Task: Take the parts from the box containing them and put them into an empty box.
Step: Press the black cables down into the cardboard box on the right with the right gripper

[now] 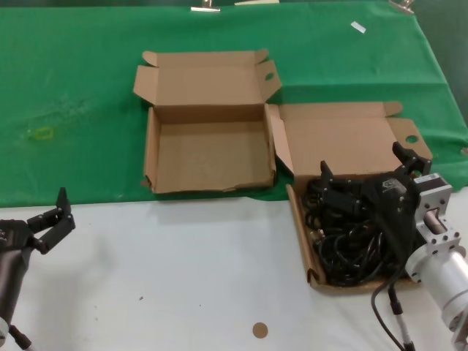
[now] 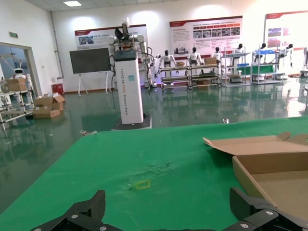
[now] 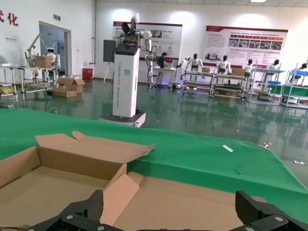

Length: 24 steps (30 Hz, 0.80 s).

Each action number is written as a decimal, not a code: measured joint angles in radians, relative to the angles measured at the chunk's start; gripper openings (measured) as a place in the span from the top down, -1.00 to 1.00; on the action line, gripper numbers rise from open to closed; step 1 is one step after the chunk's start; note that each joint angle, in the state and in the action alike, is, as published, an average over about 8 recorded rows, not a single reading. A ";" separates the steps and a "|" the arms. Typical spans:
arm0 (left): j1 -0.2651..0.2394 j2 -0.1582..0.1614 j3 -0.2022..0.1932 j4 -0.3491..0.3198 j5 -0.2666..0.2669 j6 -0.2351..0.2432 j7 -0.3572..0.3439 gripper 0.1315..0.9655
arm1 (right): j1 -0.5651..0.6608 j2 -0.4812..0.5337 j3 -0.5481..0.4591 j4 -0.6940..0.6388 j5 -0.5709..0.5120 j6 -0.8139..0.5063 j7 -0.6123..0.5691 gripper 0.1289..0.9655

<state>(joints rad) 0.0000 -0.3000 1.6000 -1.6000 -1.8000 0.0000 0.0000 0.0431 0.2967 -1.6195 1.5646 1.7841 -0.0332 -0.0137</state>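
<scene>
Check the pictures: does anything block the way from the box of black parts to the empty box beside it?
Only low walls. The full box and empty box sit side by side, lids open. The right pincer hangs open above the black parts; nothing else lies between.

Green cloth (image 1: 73, 88), white tabletop (image 1: 183, 270), small brown disc (image 1: 259, 330)
</scene>
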 joint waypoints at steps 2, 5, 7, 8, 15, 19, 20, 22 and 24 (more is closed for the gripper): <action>0.000 0.000 0.000 0.000 0.000 0.000 0.000 -0.84 | -0.001 -0.001 0.000 0.001 -0.001 0.000 -0.001 -1.00; 0.000 0.000 0.000 0.000 0.000 0.000 0.000 -0.76 | -0.005 -0.002 0.002 0.004 -0.002 0.001 -0.003 -1.00; 0.000 0.000 0.000 0.000 0.000 0.000 0.000 -0.74 | -0.009 -0.004 0.003 0.008 -0.004 0.002 -0.005 -1.00; 0.000 0.000 0.000 0.000 0.000 0.000 0.000 -0.74 | -0.011 -0.005 0.004 0.010 -0.005 0.002 -0.006 -1.00; 0.000 0.000 0.000 0.000 0.000 0.000 0.000 -0.49 | -0.036 0.000 0.010 0.041 -0.010 0.007 -0.012 -1.00; 0.000 0.000 0.000 0.000 0.000 0.000 0.000 -0.35 | -0.056 0.032 0.005 0.071 -0.003 0.017 -0.007 -1.00; 0.000 0.000 0.000 0.000 0.000 0.000 0.000 -0.28 | -0.060 0.045 0.001 0.079 0.001 0.022 -0.004 -1.00; 0.000 0.000 0.000 0.000 0.000 0.000 0.000 -0.15 | -0.068 0.077 -0.011 0.093 0.013 0.034 0.002 -1.00; 0.000 0.000 0.000 0.000 0.000 0.000 0.000 -0.01 | -0.074 0.115 -0.028 0.106 0.028 0.047 0.007 -1.00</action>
<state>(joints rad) 0.0000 -0.3000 1.6000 -1.6000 -1.7998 0.0000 0.0000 -0.0309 0.4116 -1.6471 1.6706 1.8116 0.0136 -0.0064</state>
